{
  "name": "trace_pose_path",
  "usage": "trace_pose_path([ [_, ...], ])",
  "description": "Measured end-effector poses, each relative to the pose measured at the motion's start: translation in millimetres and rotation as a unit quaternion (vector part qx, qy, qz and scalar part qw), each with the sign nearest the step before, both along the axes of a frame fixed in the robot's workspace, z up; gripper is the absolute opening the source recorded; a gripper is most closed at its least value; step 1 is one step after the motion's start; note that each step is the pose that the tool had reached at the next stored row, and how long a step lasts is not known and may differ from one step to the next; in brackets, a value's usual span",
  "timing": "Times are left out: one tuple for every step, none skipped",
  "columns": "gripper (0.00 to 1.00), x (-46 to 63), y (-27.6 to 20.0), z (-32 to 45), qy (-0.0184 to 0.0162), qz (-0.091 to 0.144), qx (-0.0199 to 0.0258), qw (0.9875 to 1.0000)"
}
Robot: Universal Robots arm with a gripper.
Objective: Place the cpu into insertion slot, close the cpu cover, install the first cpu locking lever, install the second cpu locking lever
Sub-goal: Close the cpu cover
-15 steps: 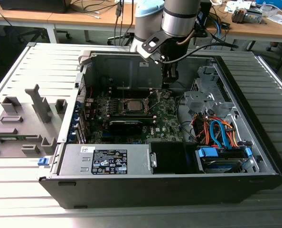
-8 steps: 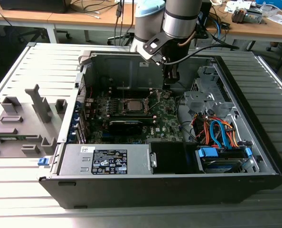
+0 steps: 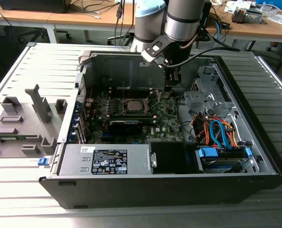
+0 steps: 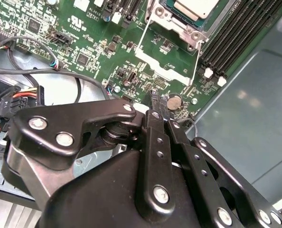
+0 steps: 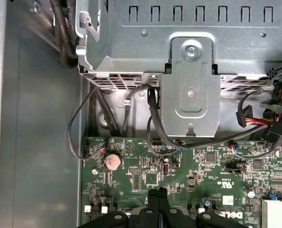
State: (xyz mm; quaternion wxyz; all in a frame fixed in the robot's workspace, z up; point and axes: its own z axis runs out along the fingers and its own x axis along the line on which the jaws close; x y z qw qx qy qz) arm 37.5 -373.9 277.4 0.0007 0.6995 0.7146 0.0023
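The cpu (image 4: 196, 6), we are finding, is lying in the insertion slot (image 3: 122, 106) by the far edge of the motherboard (image 5: 179, 164). To the exterior view's right, the gripper (image 4: 154, 97), fingers (image 4: 156, 128) pressed together, is hanging near the coin battery (image 5: 112, 160) at its corner.

There was one arm (image 3: 181, 19) carrying one gripper (image 4: 156, 97), and one open computer case (image 3: 255, 175) that held one green motherboard (image 5: 145, 178), one power supply box (image 3: 105, 159) and one black graphics card (image 3: 126, 124). On the board sat one cpu (image 4: 196, 6) in one insertion slot (image 4: 181, 29) — with two thin wire levers (image 4: 142, 38) beside it — and one round coin cell (image 5: 112, 160). Outside the case lay one grey fixture tray (image 3: 17, 123).
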Motion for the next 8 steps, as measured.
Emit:
trace_pose_path([
  [0.11, 0.3, 0.0, -1.9, 0.0000, 0.000, 0.0000, 1.0000],
  [0.11, 0.7, 0.0, -3.9, 0.0000, 0.000, 0.0000, 1.0000],
  [0.11, 0.9, 0.0, -5.4, 0.0000, 0.001, -0.0001, 1.0000],
  [0.11, 1.1, 0.0, -7.3, 0.0000, 0.001, -0.0001, 1.0000],
  [0.11, 1.1, 0.0, -8.9, 0.0000, 0.001, 0.0000, 1.0000],
  [0.11, 1.1, 0.0, -10.6, 0.0000, 0.001, -0.0001, 1.0000],
  [0.11, 1.1, 0.0, -11.7, 0.0000, 0.001, 0.0000, 1.0000],
  [0.11, 1.2, 0.0, -13.2, 0.0000, 0.001, 0.0000, 1.0000],
])
